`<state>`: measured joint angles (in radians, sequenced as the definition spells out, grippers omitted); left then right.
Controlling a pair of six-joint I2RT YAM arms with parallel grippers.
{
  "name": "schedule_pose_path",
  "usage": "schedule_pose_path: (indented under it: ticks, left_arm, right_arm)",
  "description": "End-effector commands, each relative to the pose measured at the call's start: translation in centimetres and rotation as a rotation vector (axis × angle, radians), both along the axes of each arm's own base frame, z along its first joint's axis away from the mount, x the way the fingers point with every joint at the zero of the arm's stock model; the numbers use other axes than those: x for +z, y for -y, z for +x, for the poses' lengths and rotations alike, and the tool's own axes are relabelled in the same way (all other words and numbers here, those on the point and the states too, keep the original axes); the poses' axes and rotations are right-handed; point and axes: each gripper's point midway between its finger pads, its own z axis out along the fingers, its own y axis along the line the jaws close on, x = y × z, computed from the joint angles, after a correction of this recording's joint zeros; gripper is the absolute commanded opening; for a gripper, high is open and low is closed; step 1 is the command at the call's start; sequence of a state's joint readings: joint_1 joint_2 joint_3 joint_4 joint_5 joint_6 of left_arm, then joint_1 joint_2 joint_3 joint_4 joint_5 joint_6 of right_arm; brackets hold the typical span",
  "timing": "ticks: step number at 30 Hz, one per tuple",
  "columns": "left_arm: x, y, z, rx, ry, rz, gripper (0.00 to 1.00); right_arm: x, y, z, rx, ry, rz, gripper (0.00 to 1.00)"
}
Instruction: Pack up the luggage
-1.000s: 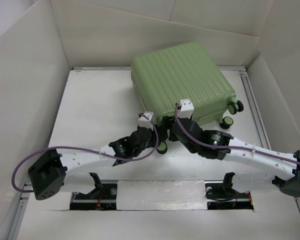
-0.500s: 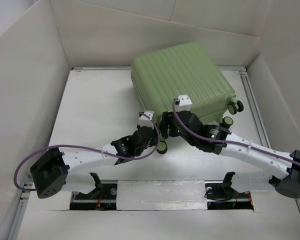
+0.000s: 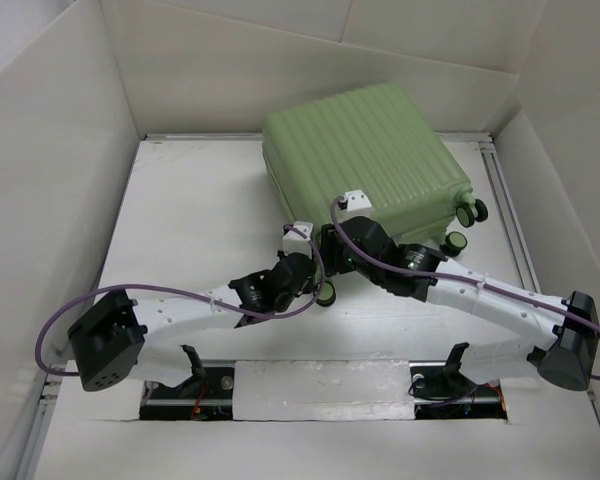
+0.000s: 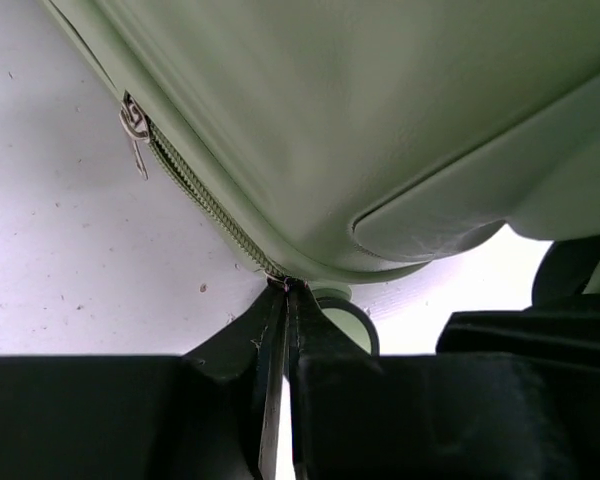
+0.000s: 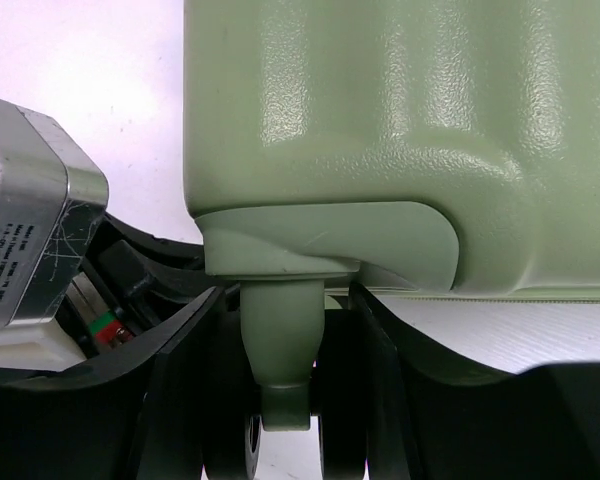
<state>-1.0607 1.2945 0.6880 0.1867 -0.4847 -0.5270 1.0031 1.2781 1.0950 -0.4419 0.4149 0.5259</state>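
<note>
The fingers of the left gripper [image 4: 284, 297] were pressed together; those of the right gripper [image 5: 285, 300] were spread. The luggage [image 3: 365, 150] lay shut at the back right of the table [image 3: 190, 220]. It looked big, hard, ribbed and probably heavy. A good hold was the wheel leg [image 5: 280, 350] between the right fingers, or the little zipper pull [image 4: 133, 125].

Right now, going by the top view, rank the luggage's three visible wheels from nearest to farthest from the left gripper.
1. The near-left wheel, right beside the left gripper, at the near corner of the luggage.
2. The near-right wheel, well off to the right.
3. The far-right wheel, further right and farther back.
</note>
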Motion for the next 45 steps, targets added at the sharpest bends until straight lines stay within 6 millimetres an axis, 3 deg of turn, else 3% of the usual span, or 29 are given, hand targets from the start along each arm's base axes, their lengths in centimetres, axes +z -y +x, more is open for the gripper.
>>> schedule_pose_path:
  ticks: [1,4,6,9,10,18,24,26,29,30,32,33,34,35,36,37,38,40,41,42,43,44,45]
  left_arm:
    - [1.3,-1.3,2.4,0.112,0.069,0.023,0.00]
    - [1.0,-2.8,3.3,0.147,0.054,0.027,0.00]
    - [1.4,-4.2,4.0,0.171,0.044,-0.008,0.00]
    - [0.8,-6.0,4.5,0.207,0.030,-0.024,0.00]
    - [1.6,-7.0,5.2,0.244,0.040,-0.050,0.00]
    - [0.0,-11.7,6.2,0.367,-0.020,-0.055,0.00]
    - [-0.1,-12.4,9.5,0.415,-0.063,-0.106,0.00]
    - [0.8,-11.9,10.8,0.415,-0.060,-0.124,0.00]
    - [0.7,-11.5,11.1,0.409,-0.077,-0.114,0.00]
    - [2.2,-11.0,10.8,0.387,-0.063,-0.169,0.00]
    - [2.5,-11.1,9.7,0.370,-0.052,-0.219,0.00]
    - [3.1,-11.1,9.2,0.355,-0.043,-0.239,0.04]
    - [5.3,-11.2,8.6,0.335,0.002,-0.288,0.12]
    - [6.1,-11.5,8.1,0.337,0.008,-0.304,0.22]
    - [6.1,-11.7,7.3,0.324,0.007,-0.312,0.35]
    - [7.1,-12.0,6.9,0.321,0.027,-0.330,0.56]
    - [9.0,-12.3,5.8,0.304,0.066,-0.366,0.65]
    - [10.0,-12.7,4.4,0.290,0.078,-0.379,0.76]
    - [11.6,-13.3,3.6,0.284,0.111,-0.410,0.79]
    - [11.0,-14.0,2.9,0.300,0.094,-0.387,0.80]
    - [12.3,-14.0,2.3,0.289,0.108,-0.401,0.85]
    - [13.0,-14.5,1.9,0.295,0.120,-0.407,1.00]
    - [14.4,-15.2,1.3,0.303,0.146,-0.425,1.00]
  right_arm:
    - [0.4,0.4,0.3,0.002,0.016,0.024,0.21]
    - [-0.1,1.2,0.7,-0.018,0.010,0.015,0.04]
    - [0.2,1.6,0.6,-0.020,0.013,0.028,0.00]
    - [-0.4,2.3,0.2,-0.014,0.009,0.009,0.00]
    - [-1.0,2.3,-0.1,-0.007,-0.003,0.001,0.00]
    - [-1.9,3.4,-0.8,-0.007,-0.021,-0.026,0.00]
    - [-1.6,2.2,-2.1,0.059,-0.028,0.008,0.00]
    - [-1.4,1.3,-2.9,0.095,-0.029,0.021,0.00]
    - [-0.8,0.6,-3.3,0.117,-0.018,0.037,0.00]
    - [-0.8,0.3,-3.7,0.130,-0.018,0.037,0.00]
    - [0.4,-0.4,-3.7,0.142,0.003,0.069,0.00]
    - [0.9,-1.2,-4.0,0.164,0.012,0.092,0.00]
    - [1.6,-2.0,-4.7,0.205,0.019,0.112,0.00]
    - [2.6,-2.7,-4.9,0.226,0.029,0.140,0.00]
    - [3.1,-3.4,-4.8,0.243,0.043,0.157,0.00]
    - [3.5,-4.3,-5.5,0.282,0.049,0.167,0.00]
    - [4.8,-5.2,-5.5,0.301,0.057,0.197,0.00]
    - [4.8,-7.1,-5.5,0.336,0.048,0.192,0.00]
    - [5.3,-8.3,-6.0,0.368,0.055,0.188,0.01]
    - [7.3,-9.5,-6.0,0.379,0.071,0.214,0.10]
    - [6.2,-10.5,-5.5,0.385,0.056,0.170,0.21]
    - [6.6,-11.4,-5.6,0.401,0.061,0.163,0.33]
    - [9.5,-12.6,-5.7,0.423,0.093,0.202,0.44]
